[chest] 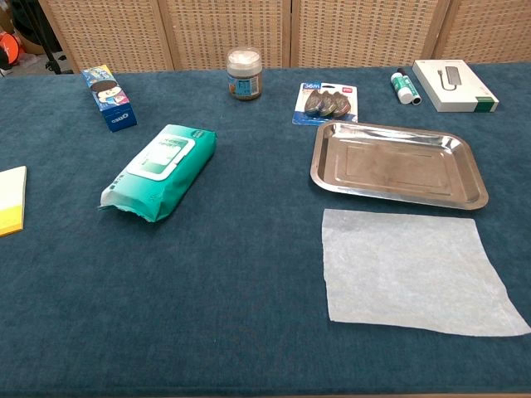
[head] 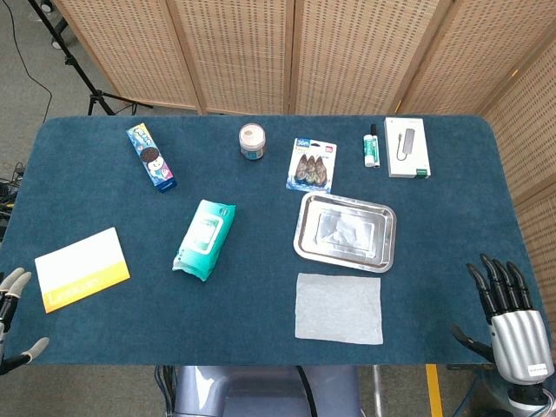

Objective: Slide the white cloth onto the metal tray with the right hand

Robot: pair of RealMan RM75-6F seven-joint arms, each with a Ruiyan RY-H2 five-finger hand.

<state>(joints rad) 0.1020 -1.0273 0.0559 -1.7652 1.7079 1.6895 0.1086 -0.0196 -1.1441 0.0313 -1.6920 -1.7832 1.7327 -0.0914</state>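
Nearest in the head view are the two hands, both over the near edge of the blue table (head: 261,187): the right hand (head: 508,317) at the near right corner, fingers straight and spread, thumb out to the side, holding nothing; the left hand (head: 12,317) at the near left corner, only partly in frame, its visible fingers apart and holding nothing. Just beyond, near the table's front edge and right of centre, the white cloth (head: 339,307) lies flat, well apart from the right hand. The metal tray (head: 345,231) sits just beyond the cloth with a narrow strip of table between them. To the left lie a teal wipes pack (head: 204,238) and, further left near the edge, a white and yellow card (head: 82,268). Along the far side stand a blue snack box (head: 151,156), a small jar (head: 253,141), a blister pack (head: 311,164), a marker (head: 372,146) and a white box (head: 407,148). From the chest view neither hand shows. White cloth (chest: 415,269) fills the near right, flat, its far edge just short of the metal tray (chest: 397,164) rim. The teal wipes pack (chest: 159,171) lies left of centre, the card (chest: 12,199) at the left border, and the snack box (chest: 109,98), jar (chest: 244,73), blister pack (chest: 326,102), marker (chest: 405,86) and white box (chest: 455,84) line the far edge.
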